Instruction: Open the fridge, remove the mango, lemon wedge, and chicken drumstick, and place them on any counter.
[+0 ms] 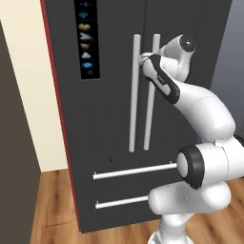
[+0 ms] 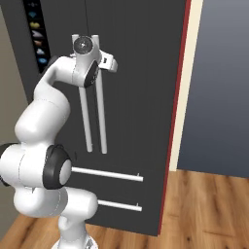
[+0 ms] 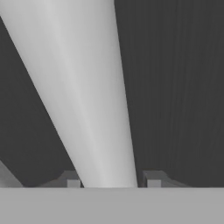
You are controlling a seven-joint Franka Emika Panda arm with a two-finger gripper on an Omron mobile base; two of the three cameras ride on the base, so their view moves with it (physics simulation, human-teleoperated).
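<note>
Tall dark grey double-door fridge point(image 1: 114, 119) is shut, both doors flush, two lower drawers closed. Two long silver bar handles run vertically side by side at the door seam: left bar handle point(image 1: 135, 95), right bar handle point(image 1: 151, 109). White two-finger gripper point(image 1: 143, 59) sits at the upper part of the right bar, near its top end. In the hand view the silver bar point(image 3: 83, 96) passes straight between the two dark finger tips point(image 3: 73, 180), one on each side, so the gripper straddles the bar, spread wide enough to take it. Whether the pads actually press the bar, cannot tell. Key relation: the bar's long axis is vertical, the fingers bracket it crosswise, and the bar lies directly ahead of the palm. The door it belongs to likely hinges at the fridge's right edge, away from the coloured icon panel point(image 1: 87, 38), so the pull must come outward toward the base and swing right. Step judged: grasping the handle; door opening not yet done.
</note>
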